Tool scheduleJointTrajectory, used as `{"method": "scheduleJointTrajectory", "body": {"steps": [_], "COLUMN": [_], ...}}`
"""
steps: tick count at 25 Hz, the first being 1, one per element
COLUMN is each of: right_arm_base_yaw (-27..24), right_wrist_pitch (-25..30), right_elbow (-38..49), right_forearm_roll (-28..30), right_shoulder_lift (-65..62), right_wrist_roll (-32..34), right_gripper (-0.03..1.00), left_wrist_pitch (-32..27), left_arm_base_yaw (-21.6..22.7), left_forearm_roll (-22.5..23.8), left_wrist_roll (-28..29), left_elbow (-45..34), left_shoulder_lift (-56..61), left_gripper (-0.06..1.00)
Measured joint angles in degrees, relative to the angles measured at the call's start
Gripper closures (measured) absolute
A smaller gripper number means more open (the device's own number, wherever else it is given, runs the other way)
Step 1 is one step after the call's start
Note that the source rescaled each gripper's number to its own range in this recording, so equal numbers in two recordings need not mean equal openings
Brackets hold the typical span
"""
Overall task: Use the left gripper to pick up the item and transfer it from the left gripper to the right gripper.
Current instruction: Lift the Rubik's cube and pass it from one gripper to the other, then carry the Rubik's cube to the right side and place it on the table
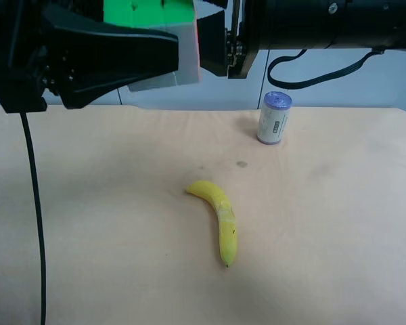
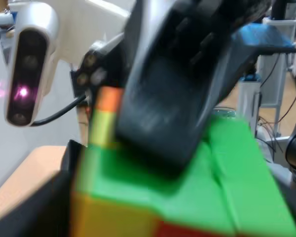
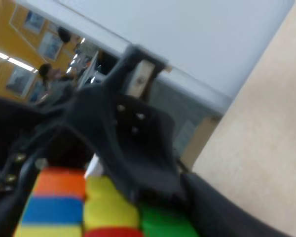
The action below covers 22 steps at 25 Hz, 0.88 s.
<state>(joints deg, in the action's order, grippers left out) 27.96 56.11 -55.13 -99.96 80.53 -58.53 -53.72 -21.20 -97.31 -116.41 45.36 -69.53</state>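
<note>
Left gripper (image 1: 174, 51) tight on the cube (image 1: 149, 12) (green-faced); right gripper (image 1: 213, 39) alongside, grip unclear.

Multicoloured puzzle cube (image 3: 64, 207) under a black tool finger (image 3: 138, 158), beige tabletop (image 3: 266, 148) beyond.

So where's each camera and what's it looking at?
Exterior high: up high, looking down on table, banana, can; left gripper and right gripper meet at the cube.
Right wrist: on the right arm, close on the cube, a black finger across it.
Left wrist: on the left arm, close on the cube's green face, black finger over it.
All three share the cube.
</note>
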Motion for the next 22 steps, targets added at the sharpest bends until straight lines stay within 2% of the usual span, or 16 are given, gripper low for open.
{"method": "scheduleJointTrajectory", "body": {"steps": [2,4,9,14,22], "right_arm_base_yaw": [0.0,0.0,0.0,0.0,0.0], "right_wrist_pitch": [0.1,0.2,0.3,0.2,0.2], "right_elbow": [0.0,0.0,0.0,0.0,0.0], "right_forearm_roll": [0.2,0.2,0.6,0.6,0.7], "right_shoulder_lift": [0.0,0.0,0.0,0.0,0.0], "right_wrist_roll": [0.2,0.2,0.5,0.6,0.6], "right_gripper": [0.97,0.97,0.97,0.97,0.97], "left_wrist_pitch": [0.9,1.2,1.2,1.2,2.8], "left_arm_base_yaw": [0.0,0.0,0.0,0.0,0.0], "left_forearm_roll": [-0.3,-0.3,-0.4,-0.2,6.2], "left_wrist_roll": [0.1,0.1,1.0,6.6,13.9], "left_elbow": [0.0,0.0,0.0,0.0,0.0], "left_shoulder_lift": [0.0,0.0,0.0,0.0,2.8], "left_gripper": [0.09,-0.01,-0.04,-0.04,-0.04]}}
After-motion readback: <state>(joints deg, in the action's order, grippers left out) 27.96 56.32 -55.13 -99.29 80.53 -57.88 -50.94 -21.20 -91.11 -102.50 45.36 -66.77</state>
